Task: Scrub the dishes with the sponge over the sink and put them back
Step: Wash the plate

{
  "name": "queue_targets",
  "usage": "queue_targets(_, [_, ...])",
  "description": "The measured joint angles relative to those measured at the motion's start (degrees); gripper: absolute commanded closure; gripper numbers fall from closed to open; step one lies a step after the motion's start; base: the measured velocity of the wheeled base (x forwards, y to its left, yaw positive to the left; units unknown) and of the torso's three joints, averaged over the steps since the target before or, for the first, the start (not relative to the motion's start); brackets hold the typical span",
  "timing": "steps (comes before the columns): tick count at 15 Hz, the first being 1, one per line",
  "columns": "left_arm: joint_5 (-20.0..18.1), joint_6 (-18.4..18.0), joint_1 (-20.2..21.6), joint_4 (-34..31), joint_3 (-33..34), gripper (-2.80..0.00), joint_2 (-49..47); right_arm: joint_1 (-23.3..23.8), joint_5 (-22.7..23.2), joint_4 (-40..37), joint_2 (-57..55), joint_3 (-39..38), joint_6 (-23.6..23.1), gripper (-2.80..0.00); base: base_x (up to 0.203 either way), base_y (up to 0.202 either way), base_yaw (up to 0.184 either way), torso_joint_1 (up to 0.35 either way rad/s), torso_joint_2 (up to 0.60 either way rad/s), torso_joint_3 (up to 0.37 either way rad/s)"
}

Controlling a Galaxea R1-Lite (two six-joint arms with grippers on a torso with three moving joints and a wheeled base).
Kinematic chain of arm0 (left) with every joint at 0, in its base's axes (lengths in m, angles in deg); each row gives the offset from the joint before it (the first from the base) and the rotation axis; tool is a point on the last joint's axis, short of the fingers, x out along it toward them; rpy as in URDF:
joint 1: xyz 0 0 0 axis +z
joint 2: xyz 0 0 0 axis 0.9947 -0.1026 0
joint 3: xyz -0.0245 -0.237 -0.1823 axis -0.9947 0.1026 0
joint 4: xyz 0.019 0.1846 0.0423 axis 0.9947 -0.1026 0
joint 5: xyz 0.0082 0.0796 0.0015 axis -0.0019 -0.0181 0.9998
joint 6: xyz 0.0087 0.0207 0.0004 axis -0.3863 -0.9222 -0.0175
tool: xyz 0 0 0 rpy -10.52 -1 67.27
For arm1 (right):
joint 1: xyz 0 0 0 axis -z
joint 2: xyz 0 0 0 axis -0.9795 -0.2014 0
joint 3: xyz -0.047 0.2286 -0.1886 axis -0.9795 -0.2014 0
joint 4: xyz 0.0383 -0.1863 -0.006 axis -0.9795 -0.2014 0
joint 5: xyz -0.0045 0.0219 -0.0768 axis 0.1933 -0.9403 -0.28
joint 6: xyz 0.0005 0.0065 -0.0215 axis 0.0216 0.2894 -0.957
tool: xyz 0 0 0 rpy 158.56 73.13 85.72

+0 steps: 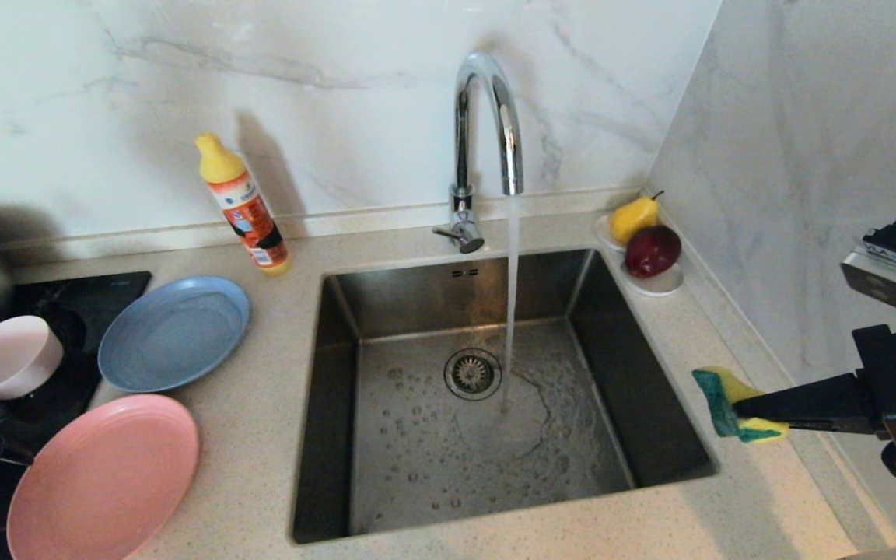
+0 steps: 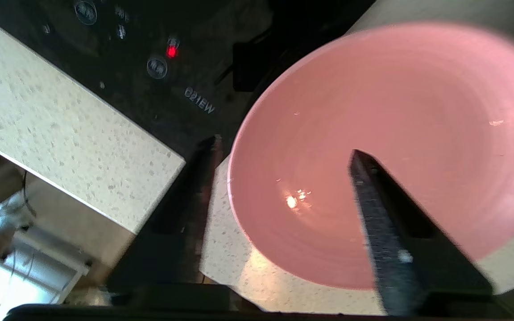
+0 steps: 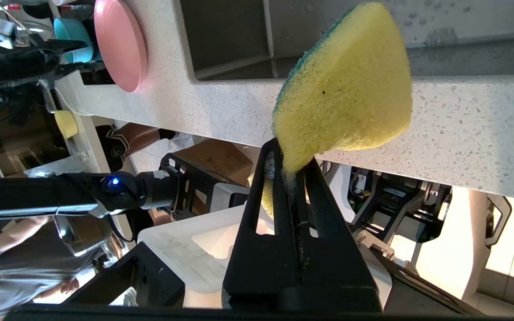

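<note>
Two risks stand out. The left gripper hangs over the large salmon-pink plate with its jaws spread wide and holding nothing; one finger lies above the plate's inner face, the other outside its rim over the black cooktop. If the jaws close while so shallow, I judge the smooth rim could slide out or the plate could skate along the speckled beige countertop. The right gripper has its jaws pinched tight on one corner of the bent yellow sponge with the green scouring side, most of which sticks out past the fingertips over the counter's edge beside the square stainless-steel sink; so little bite may let it twist free under scrubbing.

Water runs from the curved chrome tap into the sink, whose floor holds only droplets around the round strainer drain. The large grey-blue plate and small pale pink bowl look empty, well away from the right gripper. A small teal bowl shows in the right wrist view; its contents I cannot tell. The small white dish carries a yellow pear and a dark red fruit.
</note>
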Motion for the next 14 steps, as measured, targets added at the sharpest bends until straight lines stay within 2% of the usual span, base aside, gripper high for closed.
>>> queue_targets(5, [-0.41,-0.50,0.16,0.85,2.85,-2.80,-2.72,0.16,0.02,0.22,-0.22,-0.10,-0.09,0.00,0.000,0.000,0.000,0.000,0.00,0.000])
queue_targets(8, [-0.41,-0.53,0.12,5.94,5.07,-2.80,-4.01,0.18,0.05,0.22,-0.30,-0.05,-0.11,0.00,0.000,0.000,0.000,0.000,0.00,0.000])
queue_targets(10, [-0.60,-0.52,0.12,6.41,5.70,-2.80,-4.23,0.20,0.05,0.24,-0.23,0.09,-0.06,0.00,0.000,0.000,0.000,0.000,0.00,0.000])
queue_targets(12, [-1.13,-0.26,0.12,6.57,6.28,-2.80,-4.32,0.18,0.07,0.10,-0.06,0.06,-0.02,0.00,0.000,0.000,0.000,0.000,0.00,0.000])
queue_targets(14, [-3.47,-0.14,-0.09,6.61,7.06,-2.80,-4.34,0.29,0.07,0.10,0.24,-0.29,-0.02,0.00,0.000,0.000,0.000,0.000,0.00,0.000])
